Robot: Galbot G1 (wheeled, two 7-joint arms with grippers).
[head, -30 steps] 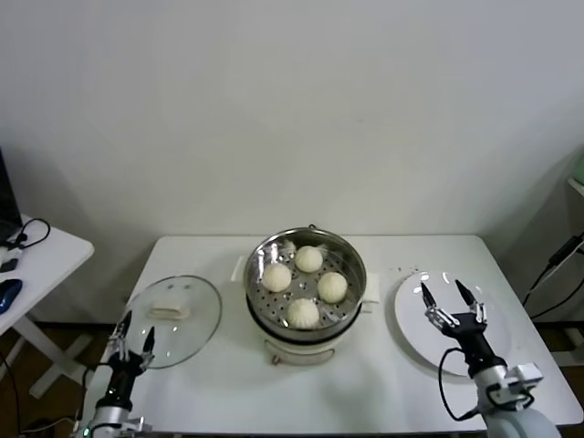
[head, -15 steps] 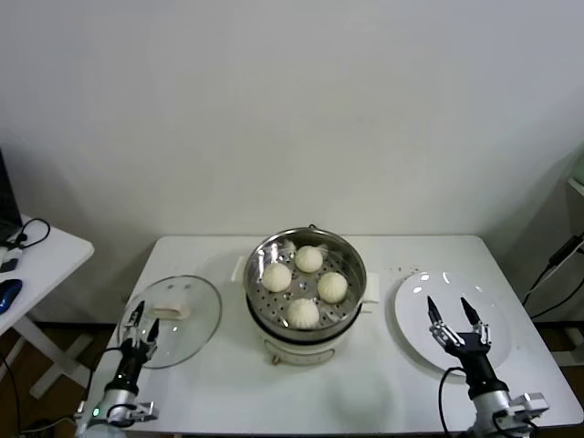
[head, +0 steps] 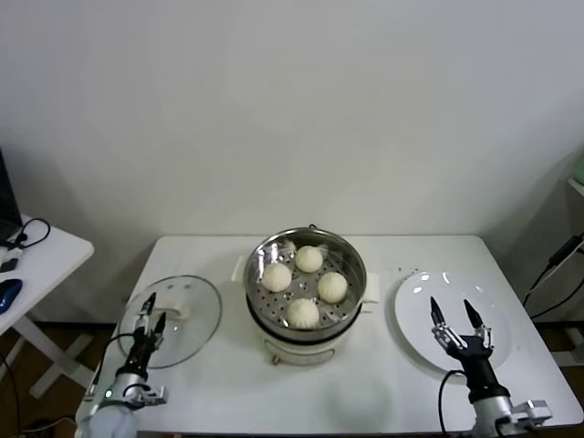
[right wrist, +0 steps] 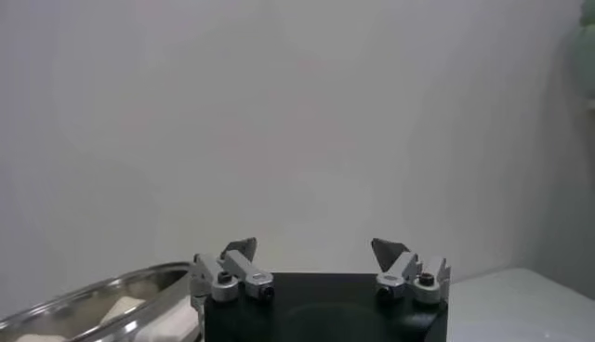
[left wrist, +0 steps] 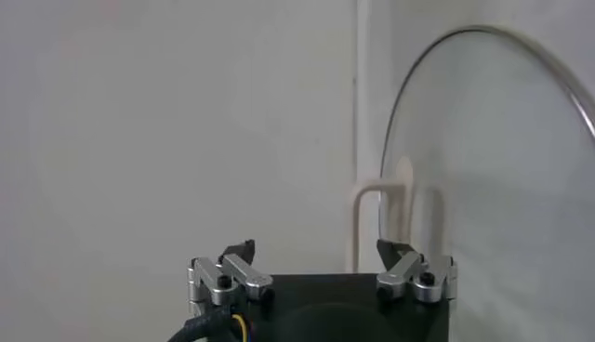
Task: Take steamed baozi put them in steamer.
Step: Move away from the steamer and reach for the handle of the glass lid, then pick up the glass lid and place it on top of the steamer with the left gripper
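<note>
Four cream-white baozi lie on the perforated tray inside the steel steamer at the table's middle. The steamer rim with baozi also shows in the right wrist view. My right gripper is open and empty, level over the white plate. It also shows in the right wrist view. My left gripper is open and empty, level beside the handle of the glass lid. It also shows in the left wrist view.
The glass lid with its white handle lies flat left of the steamer. The white plate holds nothing. A white side table with cables stands at the far left. A wall rises behind the table.
The left arm has lowered a little. The left gripper has shifted right toward the lid's handle. The right gripper has drawn back a little. The baozi have not moved.
</note>
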